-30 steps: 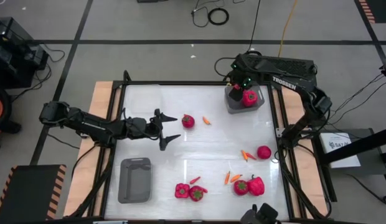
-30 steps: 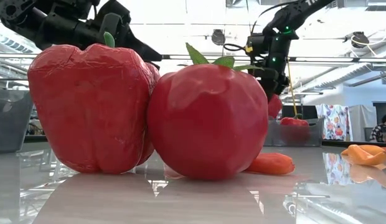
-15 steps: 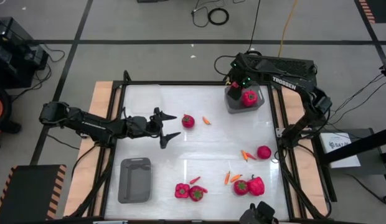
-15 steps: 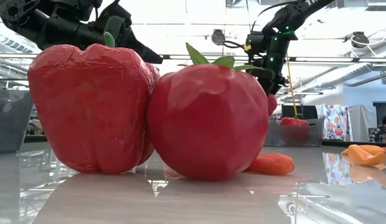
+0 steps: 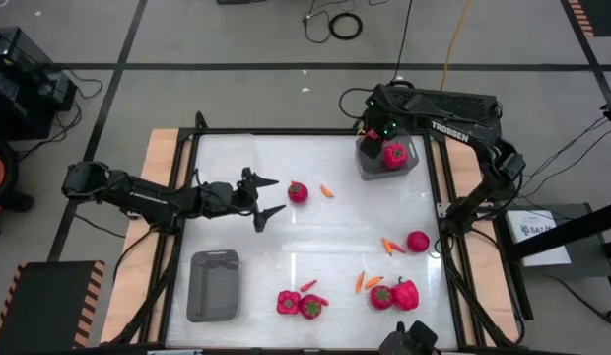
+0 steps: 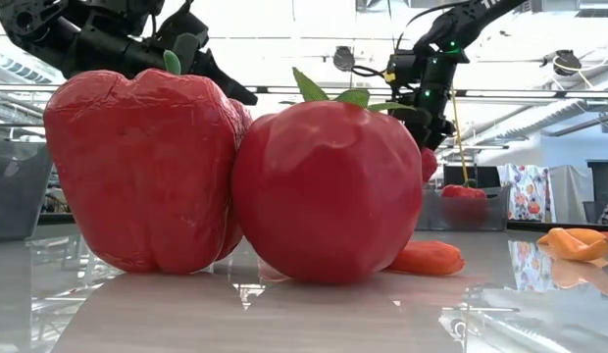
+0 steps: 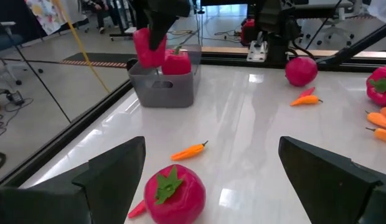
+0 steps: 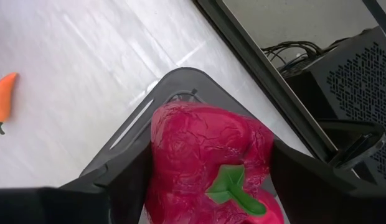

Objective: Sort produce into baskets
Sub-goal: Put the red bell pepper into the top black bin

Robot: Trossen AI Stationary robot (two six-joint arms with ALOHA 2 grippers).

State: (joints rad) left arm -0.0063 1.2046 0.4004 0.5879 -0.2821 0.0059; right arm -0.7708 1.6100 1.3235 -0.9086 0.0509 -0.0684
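We note the left gripper [image 5: 268, 197] at left-centre of the overhead frame, fingers spread wide and empty, pointing toward frame right. The small round red fruit with a green top [image 5: 298, 191] lies just beyond its fingertips, slightly toward the upper finger; in the left wrist picture the same fruit [image 7: 174, 193] sits low between the two dark fingers, nearer the left one. A slim orange chilli-like piece [image 5: 326, 190] lies just past it.

The right gripper [image 5: 372, 140] is at upper right, over the translucent grey rectangular plastic tub [image 5: 411, 164], clamped on a red bell pepper with a green stem [image 8: 211, 165]; a second red pepper [image 5: 394, 154] already rests in that tub.

We judge the left arm far nearer the round fruit; a short advance toward frame right and a good way down should bracket it. The fruit is round, so no axis matters.
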